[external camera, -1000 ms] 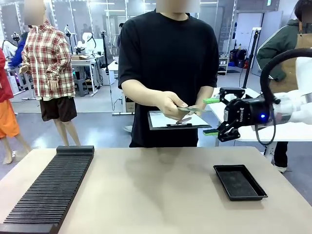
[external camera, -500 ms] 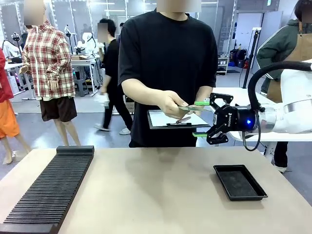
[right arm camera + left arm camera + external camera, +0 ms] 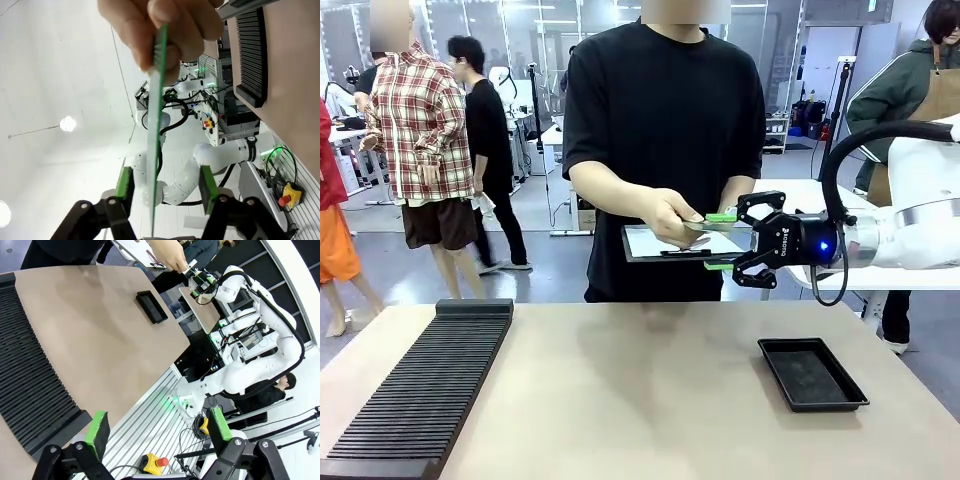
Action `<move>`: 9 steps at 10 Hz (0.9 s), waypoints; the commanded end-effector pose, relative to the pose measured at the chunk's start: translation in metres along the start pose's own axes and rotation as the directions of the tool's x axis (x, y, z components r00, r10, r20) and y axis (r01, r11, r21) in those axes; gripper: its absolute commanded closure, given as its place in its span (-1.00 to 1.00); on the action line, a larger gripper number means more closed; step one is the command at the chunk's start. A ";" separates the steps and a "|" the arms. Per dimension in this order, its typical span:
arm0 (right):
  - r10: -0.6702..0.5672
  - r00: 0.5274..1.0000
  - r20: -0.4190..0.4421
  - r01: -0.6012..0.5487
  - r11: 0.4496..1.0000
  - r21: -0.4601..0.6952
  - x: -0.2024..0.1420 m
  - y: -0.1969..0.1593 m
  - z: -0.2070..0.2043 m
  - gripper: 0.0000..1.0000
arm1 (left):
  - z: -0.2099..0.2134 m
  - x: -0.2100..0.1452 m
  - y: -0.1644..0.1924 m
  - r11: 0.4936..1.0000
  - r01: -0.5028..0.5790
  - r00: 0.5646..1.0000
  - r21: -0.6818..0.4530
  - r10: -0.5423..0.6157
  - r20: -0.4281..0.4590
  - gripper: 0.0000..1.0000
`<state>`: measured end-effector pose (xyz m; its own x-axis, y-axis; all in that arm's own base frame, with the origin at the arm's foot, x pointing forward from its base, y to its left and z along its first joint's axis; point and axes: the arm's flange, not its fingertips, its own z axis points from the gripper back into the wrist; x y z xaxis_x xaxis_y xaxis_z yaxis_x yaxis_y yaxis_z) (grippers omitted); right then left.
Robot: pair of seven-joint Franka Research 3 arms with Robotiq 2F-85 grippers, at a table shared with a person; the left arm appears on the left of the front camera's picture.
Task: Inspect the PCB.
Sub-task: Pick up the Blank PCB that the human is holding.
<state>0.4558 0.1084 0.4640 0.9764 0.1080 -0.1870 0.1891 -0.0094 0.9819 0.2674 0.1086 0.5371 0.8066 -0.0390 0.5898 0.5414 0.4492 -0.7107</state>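
- Our left claw [image 3: 157, 415] hangs wide open with nothing between its pads, high over the near end of the desk [image 3: 100, 330].
- The person's hand [image 3: 670, 215] holds the PCB [image 3: 705, 224] out above the clipboard [image 3: 655, 247]. The board's free end now lies between the right claw's pads.
- Our right claw [image 3: 720, 241] has slid in towards the person over the last second, and its jaws have narrowed around the board. The wrist view shows a gap on each side, so nothing is gripped yet.
- We judge the handover is close and inspection can follow.
- The black tray [image 3: 812, 373] lies on the desk below that claw.
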 end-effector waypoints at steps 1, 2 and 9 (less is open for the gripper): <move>-0.022 0.999 0.032 0.022 1.000 0.006 -0.001 0.005 -0.006 0.52 | 0.000 0.000 0.000 1.000 0.000 1.000 0.016 0.001 -0.004 -1.00; -0.024 0.999 0.030 0.025 1.000 -0.007 -0.003 0.006 -0.008 1.00 | 0.000 0.000 0.000 1.000 0.000 1.000 0.016 0.001 -0.004 -1.00; -0.025 0.998 0.051 0.026 1.000 -0.013 -0.008 0.003 -0.008 1.00 | 0.000 0.000 0.000 1.000 0.000 1.000 0.016 0.001 -0.004 -1.00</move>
<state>0.4537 0.1131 0.4653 0.9780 0.0908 -0.1880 0.1879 0.0100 0.9821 0.2674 0.1086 0.5371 0.8066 -0.0390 0.5898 0.5414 0.4492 -0.7108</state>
